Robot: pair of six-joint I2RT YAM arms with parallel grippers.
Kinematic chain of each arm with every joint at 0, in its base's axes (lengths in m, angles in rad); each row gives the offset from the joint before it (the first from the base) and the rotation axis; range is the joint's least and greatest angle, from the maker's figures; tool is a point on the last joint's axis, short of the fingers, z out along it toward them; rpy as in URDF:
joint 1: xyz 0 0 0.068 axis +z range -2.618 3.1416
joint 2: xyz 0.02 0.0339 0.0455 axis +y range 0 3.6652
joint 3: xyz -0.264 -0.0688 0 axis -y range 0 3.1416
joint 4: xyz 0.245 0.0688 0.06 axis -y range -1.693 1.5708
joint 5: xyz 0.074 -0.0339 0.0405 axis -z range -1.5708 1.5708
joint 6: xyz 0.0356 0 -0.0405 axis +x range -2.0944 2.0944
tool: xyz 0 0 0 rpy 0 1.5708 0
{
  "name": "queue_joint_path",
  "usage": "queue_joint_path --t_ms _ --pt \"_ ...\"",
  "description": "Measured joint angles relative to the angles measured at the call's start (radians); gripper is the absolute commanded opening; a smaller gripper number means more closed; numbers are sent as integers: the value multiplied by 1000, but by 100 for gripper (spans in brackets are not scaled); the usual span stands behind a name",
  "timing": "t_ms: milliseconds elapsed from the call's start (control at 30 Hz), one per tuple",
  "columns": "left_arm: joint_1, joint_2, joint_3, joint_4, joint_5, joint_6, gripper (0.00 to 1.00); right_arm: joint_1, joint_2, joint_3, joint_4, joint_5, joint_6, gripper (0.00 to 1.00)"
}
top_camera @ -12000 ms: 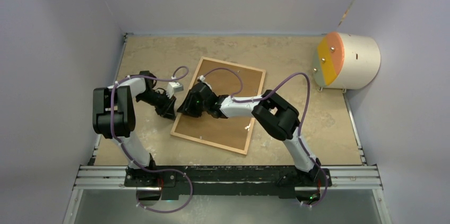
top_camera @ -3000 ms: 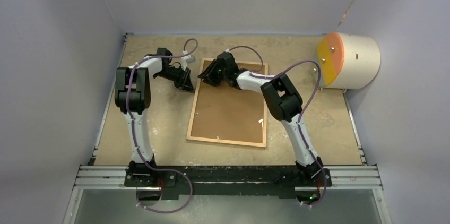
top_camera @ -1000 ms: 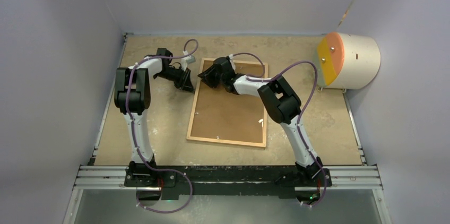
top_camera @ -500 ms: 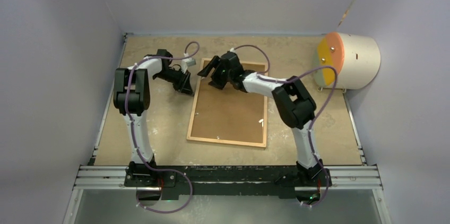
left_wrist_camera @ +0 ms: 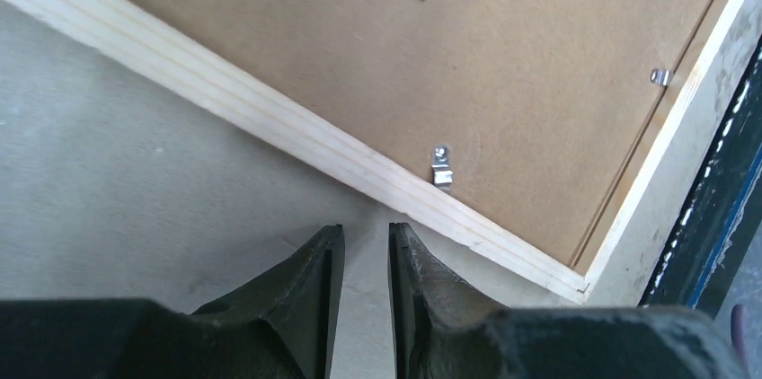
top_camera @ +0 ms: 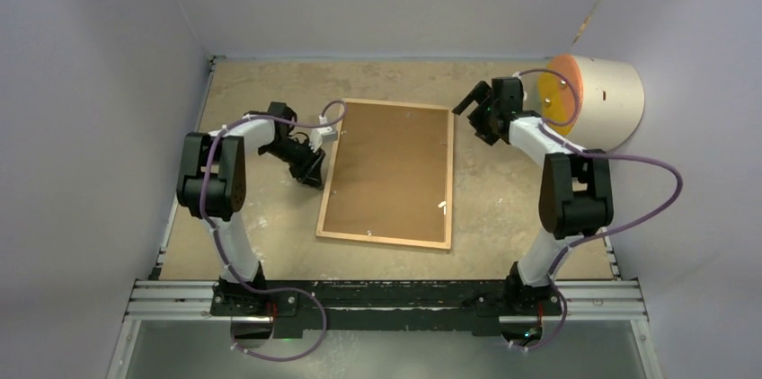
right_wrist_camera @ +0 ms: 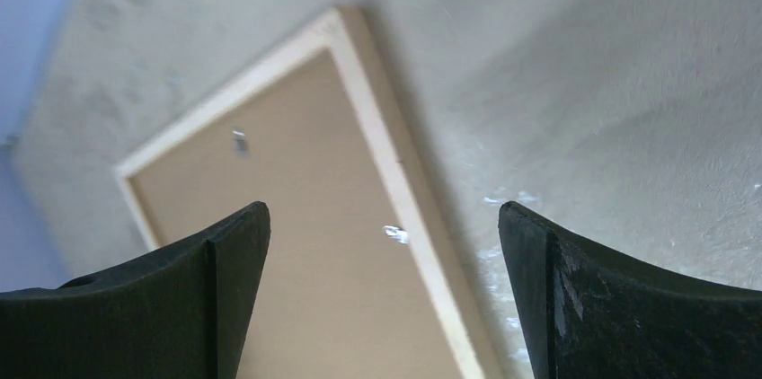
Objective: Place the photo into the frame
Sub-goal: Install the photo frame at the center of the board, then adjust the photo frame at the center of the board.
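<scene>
The frame [top_camera: 385, 241] lies face down in the middle of the table, with the brown backing board [top_camera: 386, 168] set inside its light wooden strips. The photo is hidden. My left gripper [top_camera: 314, 177] sits low on the table just off the frame's left edge [left_wrist_camera: 270, 118]. It [left_wrist_camera: 367, 231] is open by a narrow gap with nothing between the fingers. A small metal clip [left_wrist_camera: 441, 166] lies on the board ahead of it. My right gripper [top_camera: 474, 118] hangs off the frame's far right corner. It [right_wrist_camera: 382, 210] is wide open and empty, looking down on the frame's strip [right_wrist_camera: 395, 172].
A beige cylinder with an orange face [top_camera: 593, 101] stands at the back right, close behind the right wrist. Grey walls close in the left, back and right sides. The black mounting rail [top_camera: 386, 294] runs along the near edge.
The right arm swung away from the frame's far left corner to its far right corner and its jaws opened wide. The left gripper slid nearer along the left edge and opened slightly.
</scene>
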Motion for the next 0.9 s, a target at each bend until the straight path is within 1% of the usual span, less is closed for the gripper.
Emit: queue_joint_path --t_ms 100,233,300,400,467,500,533,633,700,833,900 --pt "-19 -36 -48 24 -18 5 28 3 70 -3 -34 2 -32 99" --pt "-40 -71 -84 56 -41 8 29 35 157 11 -23 -31 -57 99" --pt "-51 -83 -93 66 -55 8 29 51 180 60 -11 -50 -64 99" --pt "-78 -95 -102 74 -74 6 29 92 269 172 -19 -70 -80 99" --pt "-105 -98 -105 68 -81 3 32 118 336 254 -25 -76 -90 99" --pt "-123 -99 -105 63 -84 2 35 135 377 311 -31 -84 -94 99" --pt "-144 -101 -105 57 -86 -2 40 154 421 377 -40 -95 -96 99" --pt "-214 -112 -113 8 -92 -23 60 226 566 595 -51 -114 -116 99" --pt "-263 -124 -122 -49 -80 -40 70 274 666 758 -65 -128 -135 99" --pt "-319 -135 -124 -142 -52 -49 76 350 816 1019 -121 -176 -166 99" --pt "-320 -145 -121 -192 -42 -43 77 379 826 1048 -145 -180 -187 99"
